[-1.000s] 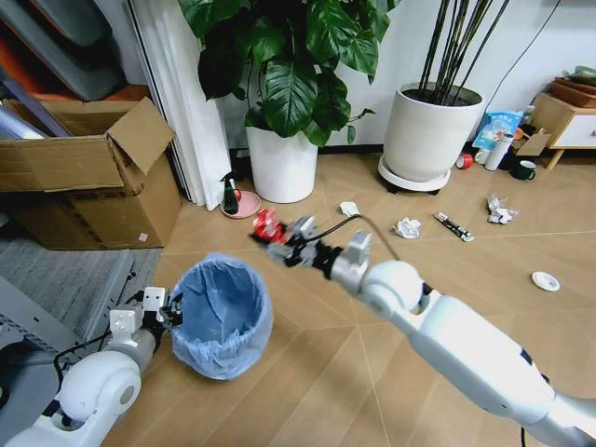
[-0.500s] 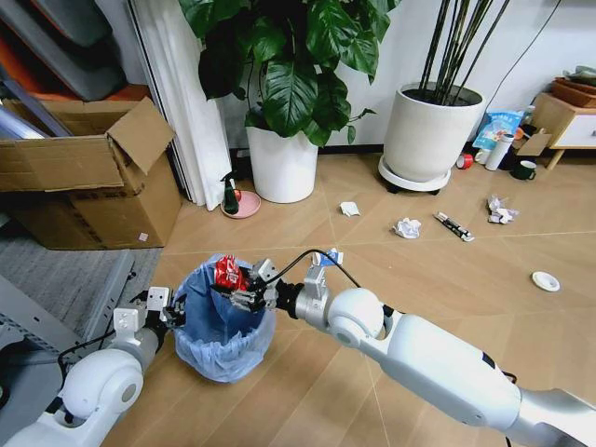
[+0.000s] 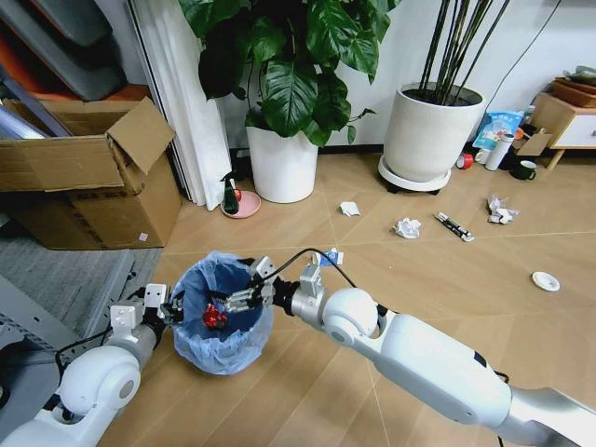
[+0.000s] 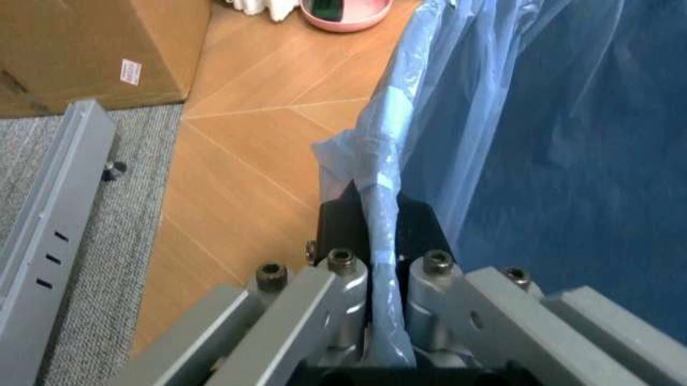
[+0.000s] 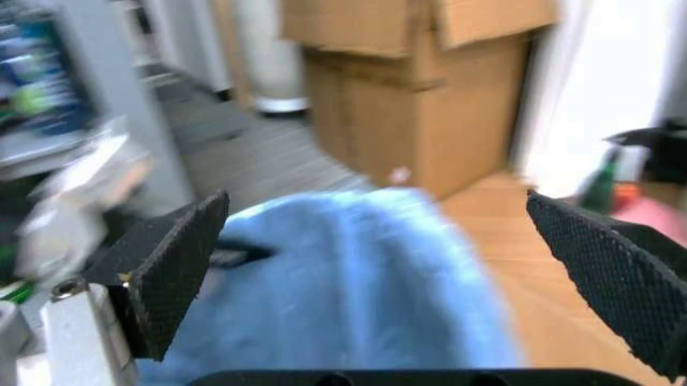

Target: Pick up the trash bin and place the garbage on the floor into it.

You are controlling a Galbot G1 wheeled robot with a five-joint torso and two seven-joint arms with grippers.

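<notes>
Right tool point(image 3: 226, 303): over the mouth of the trash bin point(image 3: 222, 317), pads spread wide apart with nothing between them; the right wrist view confirms the gap, blue liner below.
Red wrapper point(image 3: 215, 318): down inside the blue bag, just below and slightly ahead of the open pads, apart from them.
Left tool point(image 3: 166, 310): on the near-left rim of the trash bin, pressed together on a fold of the liner and rim; the left wrist view shows the plastic pinched between the pads point(image 4: 346, 283).
Where the bin sits: on the floor in front of the robot, between the two arms, upright as far as I can judge.
Key relation: the remaining garbage lies well away to the robot's front-right, so the right arm is the nearer one by my reading.
What's left out there: a white paper wad point(image 3: 407, 227), a smaller wad point(image 3: 349, 209), the black-white stick wrapper point(image 3: 454, 226) lying slantwise, another crumpled piece point(image 3: 501, 210), and a white disc point(image 3: 546, 280) farthest right.
</notes>
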